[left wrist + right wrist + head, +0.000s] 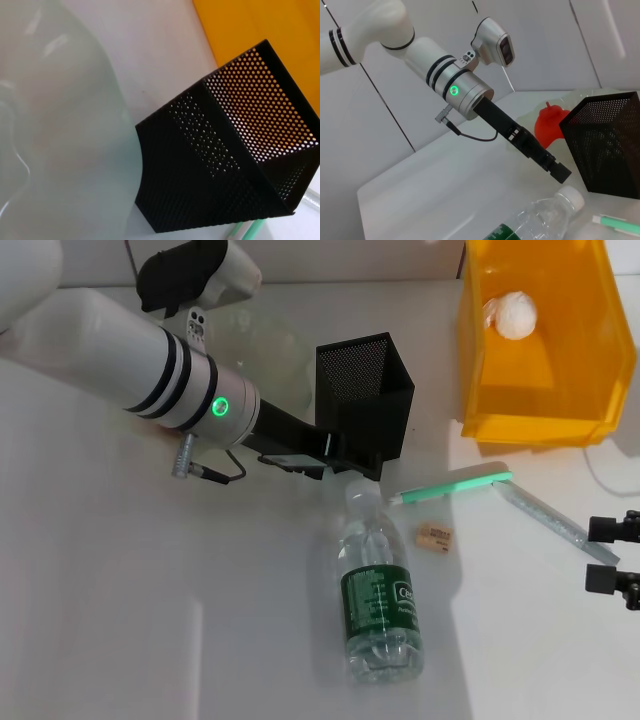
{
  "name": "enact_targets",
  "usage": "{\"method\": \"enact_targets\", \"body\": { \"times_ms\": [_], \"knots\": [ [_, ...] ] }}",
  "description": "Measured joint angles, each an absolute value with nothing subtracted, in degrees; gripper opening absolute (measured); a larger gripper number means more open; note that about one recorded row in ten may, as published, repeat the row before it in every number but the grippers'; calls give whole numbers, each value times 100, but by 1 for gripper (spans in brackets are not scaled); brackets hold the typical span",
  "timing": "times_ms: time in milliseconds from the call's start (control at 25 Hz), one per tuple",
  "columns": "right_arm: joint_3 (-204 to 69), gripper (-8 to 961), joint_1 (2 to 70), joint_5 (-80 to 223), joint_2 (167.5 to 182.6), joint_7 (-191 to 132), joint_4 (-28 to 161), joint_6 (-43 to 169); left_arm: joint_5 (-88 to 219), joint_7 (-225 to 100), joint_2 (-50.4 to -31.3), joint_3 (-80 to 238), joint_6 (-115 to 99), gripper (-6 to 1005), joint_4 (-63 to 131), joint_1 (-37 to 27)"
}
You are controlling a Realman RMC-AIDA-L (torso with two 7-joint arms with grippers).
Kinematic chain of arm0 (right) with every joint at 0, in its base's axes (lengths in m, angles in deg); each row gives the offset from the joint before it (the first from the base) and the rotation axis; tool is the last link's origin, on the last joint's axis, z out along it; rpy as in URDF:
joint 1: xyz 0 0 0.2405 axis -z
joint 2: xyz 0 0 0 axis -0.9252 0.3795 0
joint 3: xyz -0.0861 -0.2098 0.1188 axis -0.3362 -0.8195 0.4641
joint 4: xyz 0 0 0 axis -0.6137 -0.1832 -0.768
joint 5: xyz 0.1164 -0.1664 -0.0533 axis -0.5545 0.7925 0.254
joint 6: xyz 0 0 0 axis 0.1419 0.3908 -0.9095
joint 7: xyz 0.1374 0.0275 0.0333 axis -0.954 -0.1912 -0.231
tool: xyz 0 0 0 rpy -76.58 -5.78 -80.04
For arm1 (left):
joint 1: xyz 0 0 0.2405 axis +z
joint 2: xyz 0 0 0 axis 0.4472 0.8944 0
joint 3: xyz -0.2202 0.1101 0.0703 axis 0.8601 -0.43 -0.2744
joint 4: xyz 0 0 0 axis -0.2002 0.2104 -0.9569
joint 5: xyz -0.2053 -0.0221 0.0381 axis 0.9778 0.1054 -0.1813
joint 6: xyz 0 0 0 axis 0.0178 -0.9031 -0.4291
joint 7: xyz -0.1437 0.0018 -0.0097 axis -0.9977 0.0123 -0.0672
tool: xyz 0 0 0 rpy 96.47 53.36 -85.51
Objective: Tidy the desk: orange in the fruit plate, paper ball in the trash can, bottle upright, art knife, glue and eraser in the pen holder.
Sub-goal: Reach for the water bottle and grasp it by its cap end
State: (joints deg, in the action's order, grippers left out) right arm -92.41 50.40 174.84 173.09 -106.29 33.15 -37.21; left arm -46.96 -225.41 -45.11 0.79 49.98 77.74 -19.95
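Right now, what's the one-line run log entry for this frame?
paper ball: in trash can | bottle: lying | eraser: on desk | left gripper: above bottle cap | right gripper: idle, desk edge

1. Clear bottle [380,592] with a green label lies on its side at 6 o'clock.
2. White paper ball [511,314] sits inside the yellow-orange trash can [540,410] at 1 o'clock.
3. Black mesh pen holder [366,400] stands upright at centre.
4. Beige eraser [434,536] lies just right of the bottle.
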Motion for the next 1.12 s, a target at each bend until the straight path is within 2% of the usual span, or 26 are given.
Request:
{"method": "enact_targets", "body": {
  "times_ms": [1120],
  "knots": [
    [-9290, 749, 4865, 17484, 17396, -10628, 3324, -3650, -4339, -22531, -4511, -351, 4702, 721, 7622, -1944]
  ]
}}
